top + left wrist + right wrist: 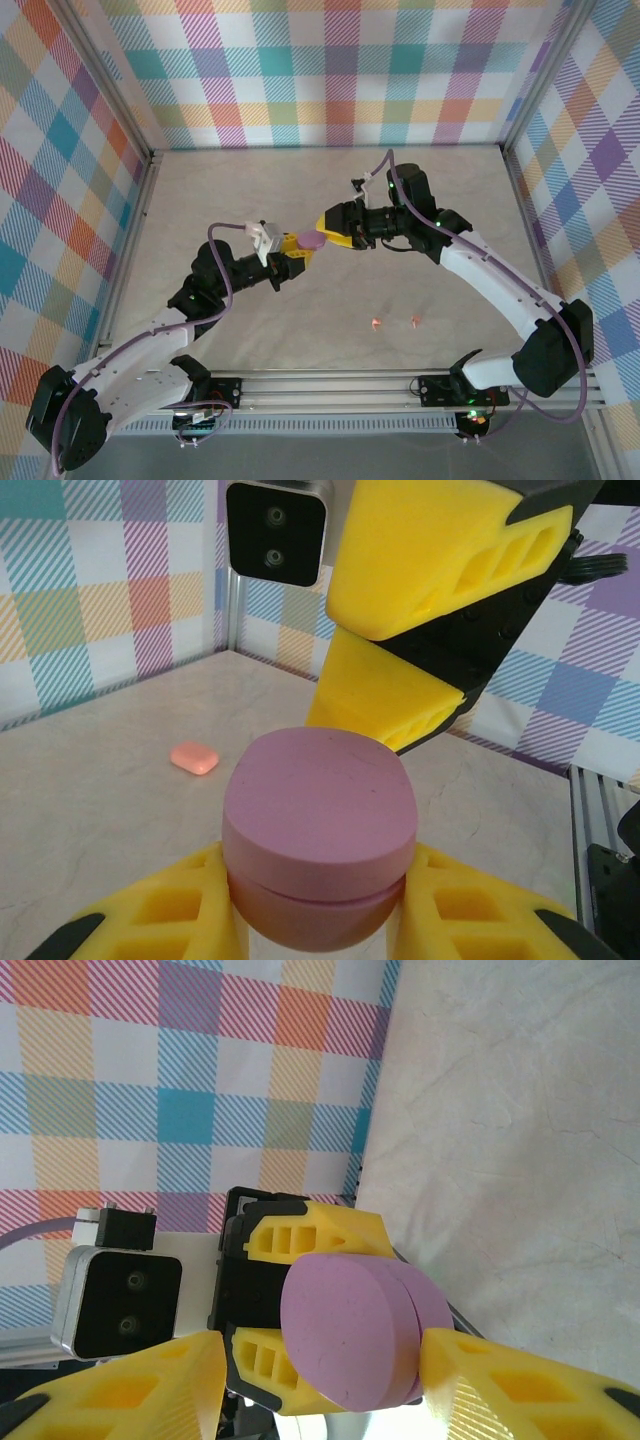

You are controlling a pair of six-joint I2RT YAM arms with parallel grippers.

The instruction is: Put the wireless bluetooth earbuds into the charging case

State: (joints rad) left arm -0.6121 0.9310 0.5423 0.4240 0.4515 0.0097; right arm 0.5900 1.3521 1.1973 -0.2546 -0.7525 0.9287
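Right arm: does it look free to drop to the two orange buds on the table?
Probably yes. The right gripper stands open at the purple case, which the left gripper holds, and the buds lie uncovered on the table near that arm.

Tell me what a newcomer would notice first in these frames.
The rounded lilac-purple plastic charging case stands out first. It is closed and held above the middle of the table, pinched by the left gripper. The right gripper faces it head-on, with its yellow fingers open on either side of the case. Two tiny salmon-orange earbuds lie on the pale tabletop, nearer the arm bases.
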